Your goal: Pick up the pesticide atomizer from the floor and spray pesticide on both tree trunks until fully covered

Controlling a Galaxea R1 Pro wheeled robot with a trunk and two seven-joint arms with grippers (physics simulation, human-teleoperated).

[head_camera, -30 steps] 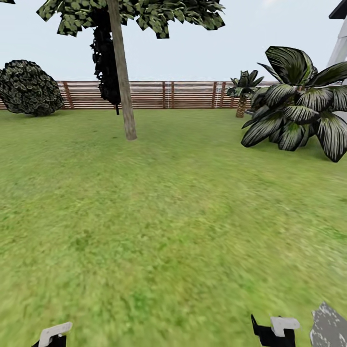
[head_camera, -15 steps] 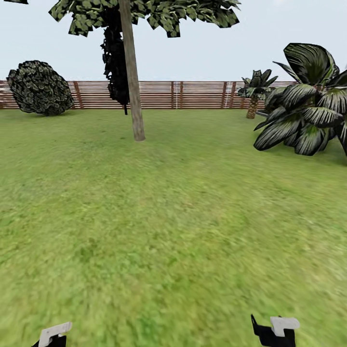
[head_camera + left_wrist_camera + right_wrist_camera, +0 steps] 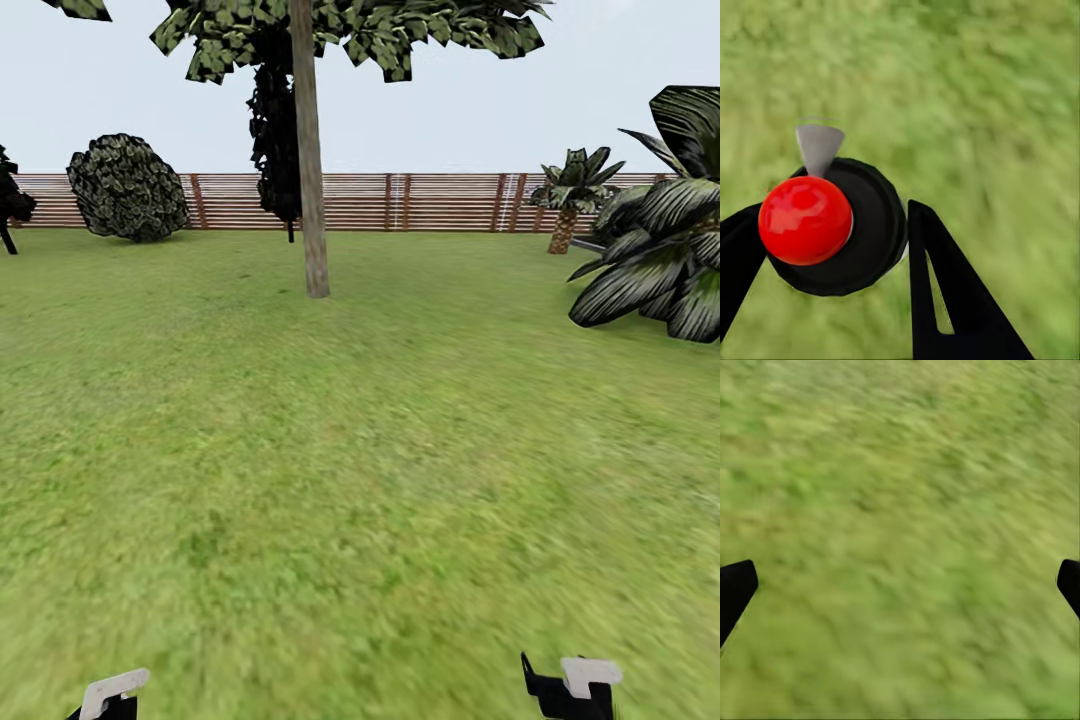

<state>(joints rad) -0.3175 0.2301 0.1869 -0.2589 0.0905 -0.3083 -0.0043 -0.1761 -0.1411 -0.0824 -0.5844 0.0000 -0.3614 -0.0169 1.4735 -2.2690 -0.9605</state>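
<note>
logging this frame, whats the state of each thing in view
left tool: shut on atomizer
atomizer: held between the fingers, red ball and grey cone showing, over grass
right tool: open, nothing between the fingers, over grass
trunk: upright, bare bark, no whitish speckles visible
bush: round, standing by the fence
fence: standing along the far edge of the lawn

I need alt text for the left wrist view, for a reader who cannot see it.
The left gripper holds the atomizer, a round black body with a red ball and a pale grey nozzle, between its black fingers. Blurred green grass lies behind it.
</note>
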